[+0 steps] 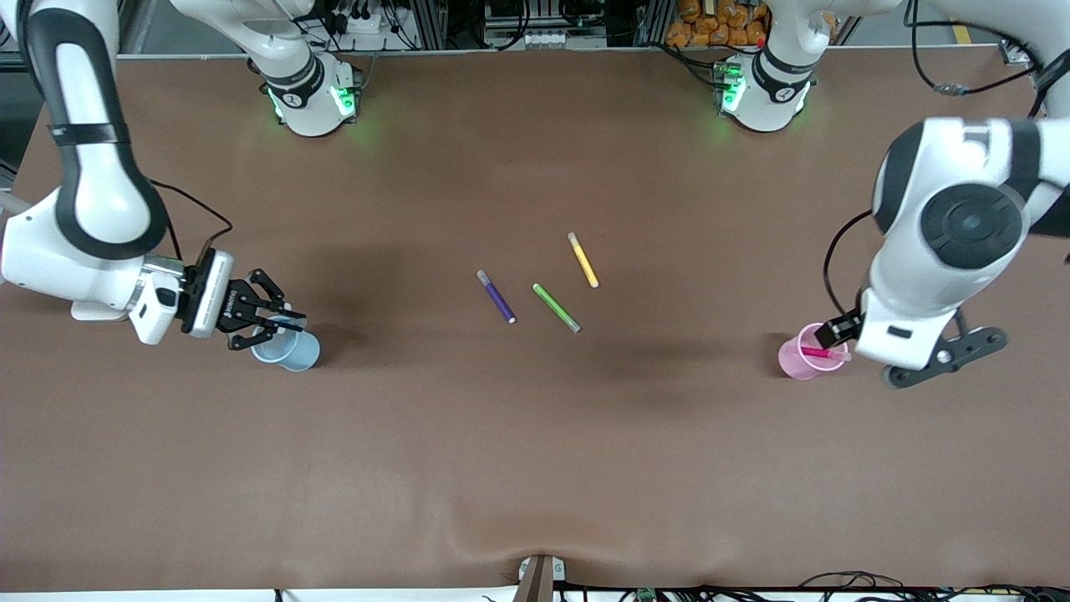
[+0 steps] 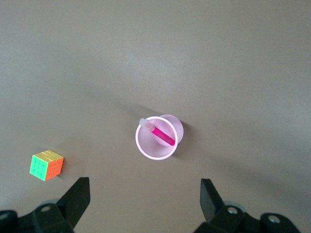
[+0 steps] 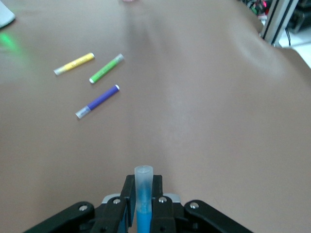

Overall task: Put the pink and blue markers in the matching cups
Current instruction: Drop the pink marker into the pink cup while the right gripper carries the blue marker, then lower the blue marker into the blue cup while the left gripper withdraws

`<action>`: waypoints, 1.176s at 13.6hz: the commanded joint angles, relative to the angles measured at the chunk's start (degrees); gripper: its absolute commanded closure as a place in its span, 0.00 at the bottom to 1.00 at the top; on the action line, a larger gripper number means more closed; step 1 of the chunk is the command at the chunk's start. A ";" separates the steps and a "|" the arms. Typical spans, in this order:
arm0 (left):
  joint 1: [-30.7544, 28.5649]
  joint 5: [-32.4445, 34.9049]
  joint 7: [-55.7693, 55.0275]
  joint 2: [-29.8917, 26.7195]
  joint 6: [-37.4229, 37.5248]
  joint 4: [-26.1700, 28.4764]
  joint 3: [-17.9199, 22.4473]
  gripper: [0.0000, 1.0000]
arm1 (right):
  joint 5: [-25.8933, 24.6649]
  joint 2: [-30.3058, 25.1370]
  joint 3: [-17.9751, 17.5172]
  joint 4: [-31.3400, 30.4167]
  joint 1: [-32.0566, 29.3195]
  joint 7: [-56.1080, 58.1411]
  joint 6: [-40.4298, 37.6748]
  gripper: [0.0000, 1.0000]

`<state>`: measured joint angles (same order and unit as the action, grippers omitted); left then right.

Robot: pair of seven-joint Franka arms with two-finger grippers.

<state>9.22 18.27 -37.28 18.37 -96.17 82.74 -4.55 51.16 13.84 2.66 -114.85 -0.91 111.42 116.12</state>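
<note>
- Nearest the front camera stand two cups: one blue cup (image 1: 287, 349) at the right arm's end of the table and one pink cup (image 1: 801, 352) at the left arm's end.
- Just over the blue cup's rim hangs the right gripper (image 1: 280, 322), its fingers (image 3: 127, 204) pinching the one blue marker (image 3: 144, 196), whose pale cap sticks out past the fingertips.
- Three loose pens lie mid-table, well away from both sets of fingers: one purple pen (image 1: 496, 297), one green pen (image 1: 557, 308), one yellow pen (image 1: 583, 260).
- Inside the pink cup leans the one pink marker (image 2: 158, 131), cap resting against the rim.
- Over that cup hangs the left gripper (image 2: 145, 201), fingers (image 2: 77, 199) spread wide and touching nothing.
- One colourful puzzle cube (image 2: 46, 164) sits on the table near those fingers.
</note>
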 commanded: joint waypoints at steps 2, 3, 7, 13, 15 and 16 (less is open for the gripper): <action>-1.13 -2.10 3.86 -5.88 3.88 0.41 0.15 0.00 | 5.43 2.50 -0.90 0.24 -4.00 7.04 -5.45 1.00; -2.87 -2.97 5.79 -7.54 4.32 0.41 -0.02 0.00 | 5.62 4.08 -0.90 1.64 -4.88 8.71 -6.77 1.00; -7.35 -10.33 14.41 -9.41 6.52 0.15 -0.20 0.00 | 5.79 9.01 -0.90 6.92 -6.82 11.97 -11.35 1.00; -9.66 -14.23 27.16 -10.63 7.66 -1.35 -0.11 0.00 | 5.97 13.13 -0.99 10.17 -9.02 17.23 -15.30 1.00; -9.74 -14.23 28.21 -10.81 8.46 -1.26 -0.38 0.00 | 6.76 15.76 -0.99 12.10 -10.25 19.96 -18.54 1.00; -9.83 -14.23 29.79 -10.81 8.63 -1.26 -0.29 0.00 | 6.76 17.09 -0.99 13.24 -10.95 21.45 -19.60 1.00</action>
<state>-0.26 4.87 -10.05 8.40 -88.89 81.54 -4.69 56.59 27.23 2.65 -105.30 -9.49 129.81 99.55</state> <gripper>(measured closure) 0.000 0.833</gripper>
